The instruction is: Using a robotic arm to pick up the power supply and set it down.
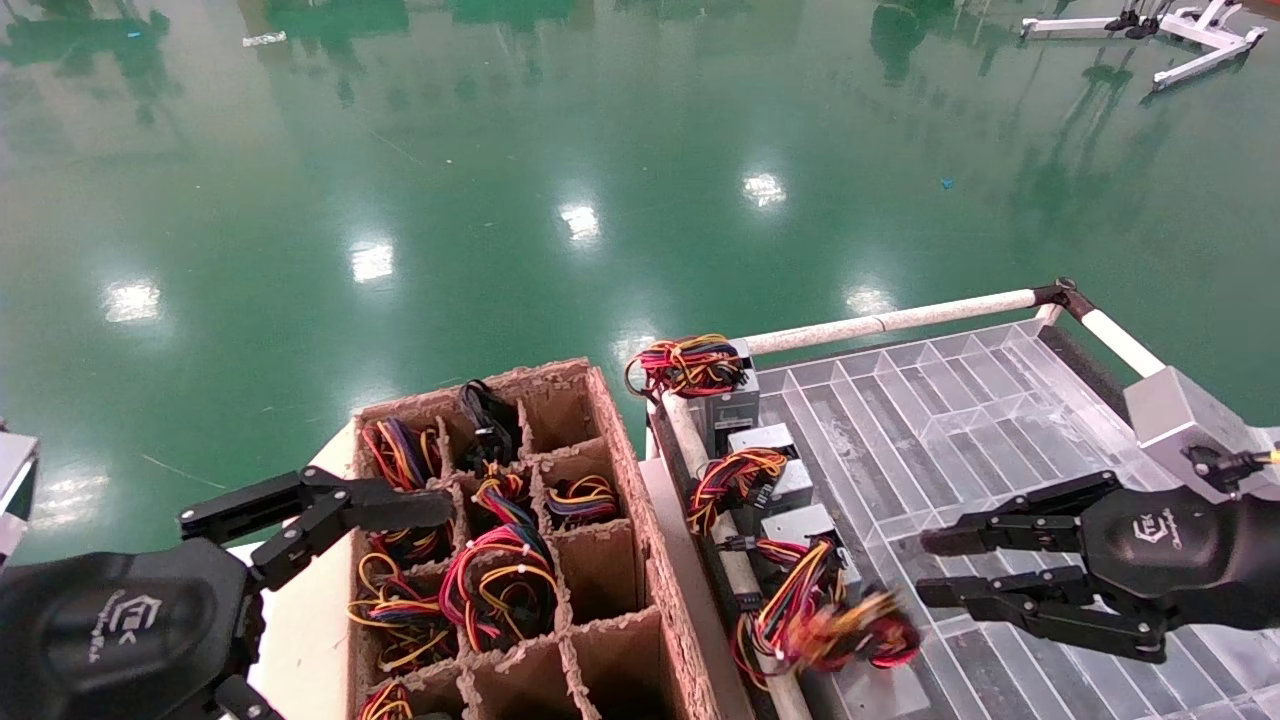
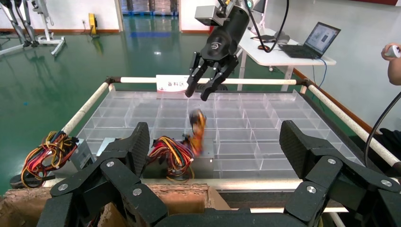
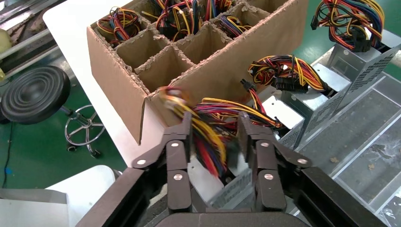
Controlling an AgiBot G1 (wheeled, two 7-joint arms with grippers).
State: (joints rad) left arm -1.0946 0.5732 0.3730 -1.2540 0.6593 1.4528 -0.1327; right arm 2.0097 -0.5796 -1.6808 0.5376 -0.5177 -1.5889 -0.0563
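We see the right hand (image 3: 215,130) with fingers spread above a blurred wire bundle (image 3: 208,142). Beside it stands the cardboard divider box (image 3: 189,71); grey power supplies (image 3: 331,94) lie near.

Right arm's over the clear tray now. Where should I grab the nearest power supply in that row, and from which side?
Grip the grey metal case of the nearest power supply across its flat sides, coming from above with the open right gripper. Avoid its loose wire bundle draped over the case toward the cardboard box.
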